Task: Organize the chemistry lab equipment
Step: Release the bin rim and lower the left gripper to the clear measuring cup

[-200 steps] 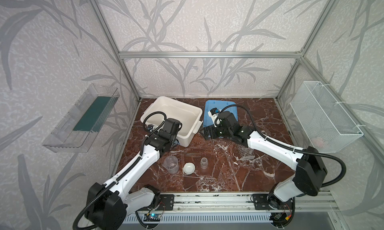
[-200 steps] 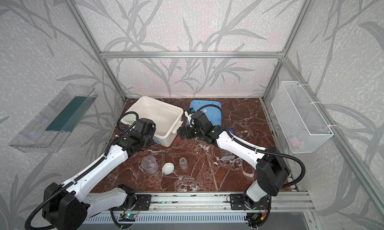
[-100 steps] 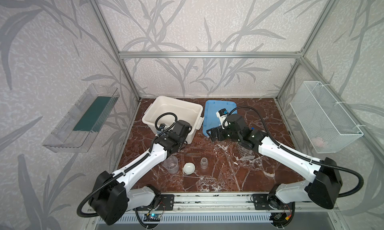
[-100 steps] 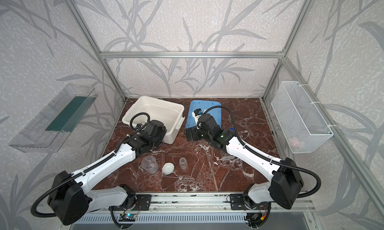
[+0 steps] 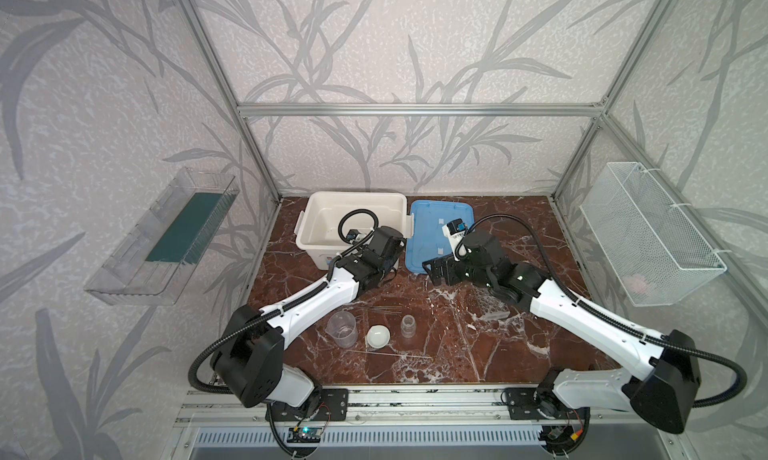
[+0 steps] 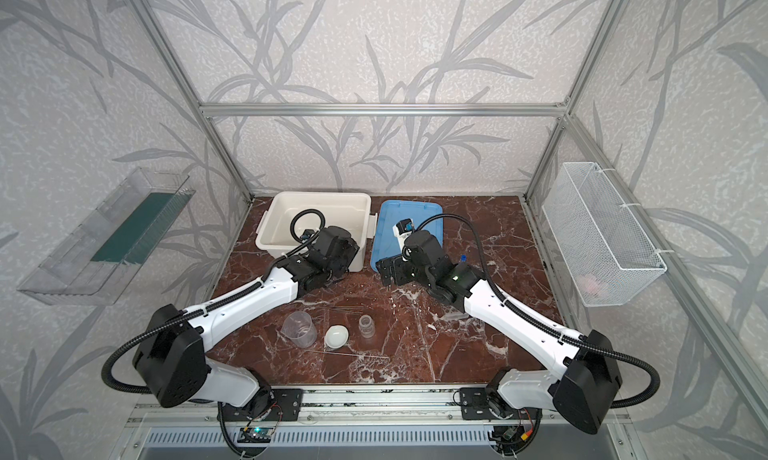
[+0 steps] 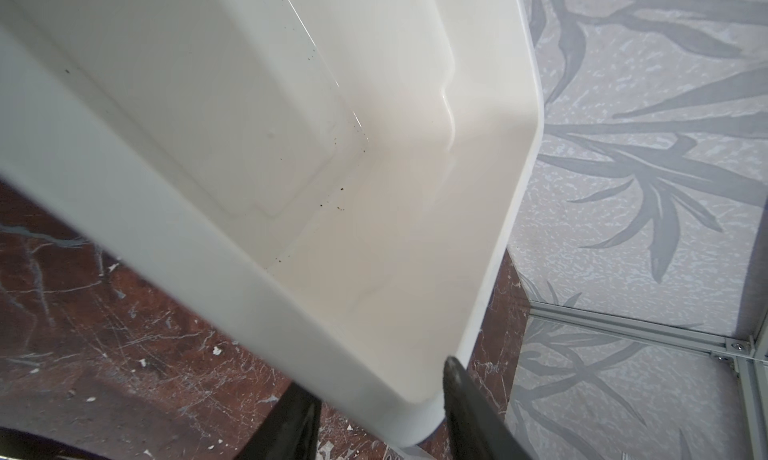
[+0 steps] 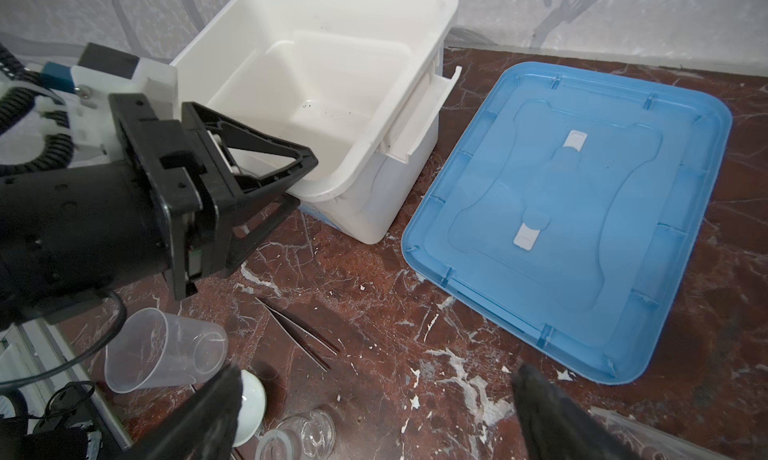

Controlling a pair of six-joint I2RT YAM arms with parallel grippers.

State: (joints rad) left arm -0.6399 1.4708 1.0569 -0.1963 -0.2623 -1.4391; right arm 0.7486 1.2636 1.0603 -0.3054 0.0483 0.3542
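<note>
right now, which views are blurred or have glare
Left wrist view: the white bin wall is too near, soft. Right wrist view: the right claw shows blurred fingers at the edge, blue lid sharp with mild sheen. Both top views: sharp, evenly lit, clear beaker faint.

In both top views, a clear beaker [image 5: 342, 328], a small white round dish [image 5: 378, 336] and a small clear jar [image 5: 408, 326] sit in a row at lower centre. Thin rods [image 5: 386, 308] lie just above them. To the right, a clear holed rack [image 5: 489, 303] lies partly hidden.
</note>
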